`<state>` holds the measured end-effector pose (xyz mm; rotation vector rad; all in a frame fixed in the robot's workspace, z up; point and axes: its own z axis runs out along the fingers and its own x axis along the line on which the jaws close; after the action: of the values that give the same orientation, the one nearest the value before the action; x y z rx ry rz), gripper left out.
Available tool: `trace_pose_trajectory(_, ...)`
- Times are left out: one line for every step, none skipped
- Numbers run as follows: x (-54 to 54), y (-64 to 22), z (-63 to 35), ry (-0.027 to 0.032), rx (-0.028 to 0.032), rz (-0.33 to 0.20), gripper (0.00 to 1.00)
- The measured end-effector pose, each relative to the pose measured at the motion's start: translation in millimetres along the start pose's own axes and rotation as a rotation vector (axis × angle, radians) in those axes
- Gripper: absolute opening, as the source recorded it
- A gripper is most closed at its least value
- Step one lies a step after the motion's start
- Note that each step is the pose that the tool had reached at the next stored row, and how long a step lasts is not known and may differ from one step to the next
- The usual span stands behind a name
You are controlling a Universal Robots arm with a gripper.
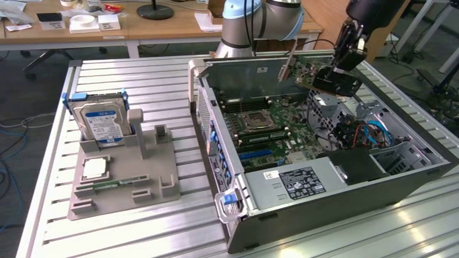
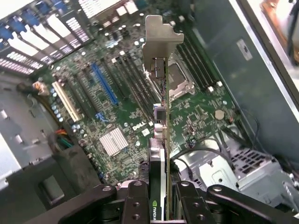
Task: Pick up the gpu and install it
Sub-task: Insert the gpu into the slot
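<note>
The claw (image 1: 336,80) is clamped on the gpu (image 1: 307,69) and holds it in the air above the open computer case (image 1: 344,188). No part of the card touches the case. In the exterior view the card reaches out from the claw toward the exterior view's left, with its flat face upright, over the far part of the motherboard (image 1: 265,129).

The wrist view gives what the exterior view cannot. There we look along the card's thin edge: its long axis runs straight away from the claw, and the silver bracket (image 2: 161,35) is at the far end. The fingers (image 2: 135,200) press on both flat faces at the near end. Below it we see the long blue slot (image 2: 105,84). This slot lies apart to one side of the card's edge, not under it, and we judge that the two long axes are not yet in line.

The exterior view, for its part, shows the height of the card above the board. It also shows the hard drive (image 1: 100,121), which stands in its holder on the bench (image 1: 143,75), well apart at the exterior view's left.
</note>
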<state>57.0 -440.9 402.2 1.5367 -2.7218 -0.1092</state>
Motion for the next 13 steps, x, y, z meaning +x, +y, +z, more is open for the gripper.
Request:
trace_pose_trajectory(0.0, 0.0, 0.1, 0.0012, -0.0004, -0.016, 0.27)
trace_pose_trajectory(0.0, 0.0, 0.2, 0.0022, -0.0007, -0.032, 0.27)
trace_pose_trajectory(0.0, 0.0, 0.2, 0.0034, -0.001, -0.048, 0.27)
trace_pose_trajectory(0.0, 0.0, 0.3, 0.0044, -0.0014, -0.063, 0.27)
trace_pose_trajectory(0.0, 0.0, 0.4, 0.0055, -0.0017, -0.078, 0.27)
trace_pose_trajectory(0.0, 0.0, 0.5, 0.0063, -0.0021, -0.093, 0.27)
trace_pose_trajectory(0.0, 0.0, 0.6, 0.0074, -0.0024, -0.108, 0.27)
trace_pose_trajectory(0.0, 0.0, 0.6, 0.0083, -0.0027, -0.122, 0.27)
trace_pose_trajectory(0.0, 0.0, 0.7, 0.0093, -0.003, -0.136, 0.27)
trace_pose_trajectory(0.0, 0.0, 0.8, 0.0103, -0.0033, -0.151, 0.27)
trace_pose_trajectory(0.0, -0.1, 0.9, 0.0112, -0.0036, -0.164, 0.27)
trace_pose_trajectory(0.0, 0.0, 0.9, 0.0121, -0.0039, -0.177, 0.27)
trace_pose_trajectory(0.0, -0.1, 1.0, 0.013, -0.0042, -0.191, 0.27)
